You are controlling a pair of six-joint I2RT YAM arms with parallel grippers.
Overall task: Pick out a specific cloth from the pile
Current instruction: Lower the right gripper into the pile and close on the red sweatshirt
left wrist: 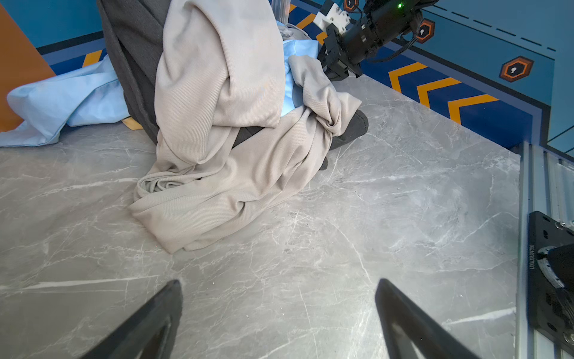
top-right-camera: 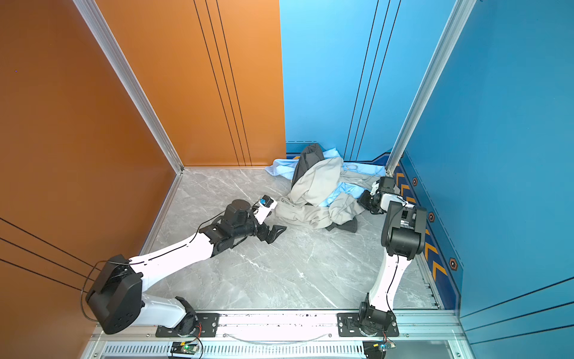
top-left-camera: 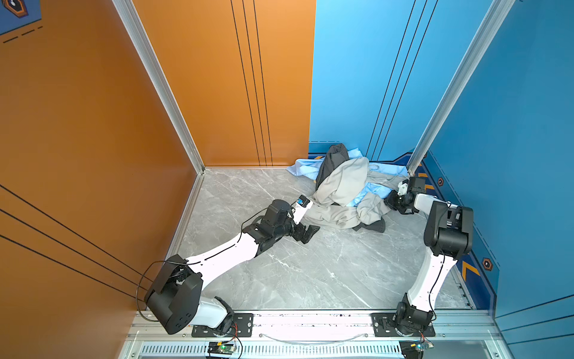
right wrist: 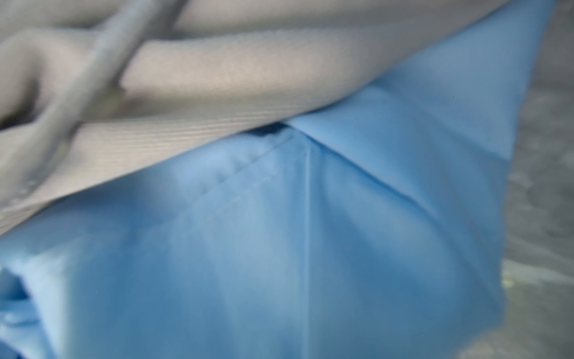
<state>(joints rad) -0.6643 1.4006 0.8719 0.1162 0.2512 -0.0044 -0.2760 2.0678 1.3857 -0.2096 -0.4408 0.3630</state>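
Left gripper sat jaws wide apart just beside the pile. Right gripper was closed against the blue cloth; couldn't tell if it held fabric.

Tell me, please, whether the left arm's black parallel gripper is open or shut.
Open: the left gripper holds its two black fingers wide apart, only grey marble tabletop between them.

The left arm and right arm pair glossy white shells with matte black joint housings. Each has a black, screwed base plate on the aluminium rail. Thin black cables trail above it, and the left hand is black.
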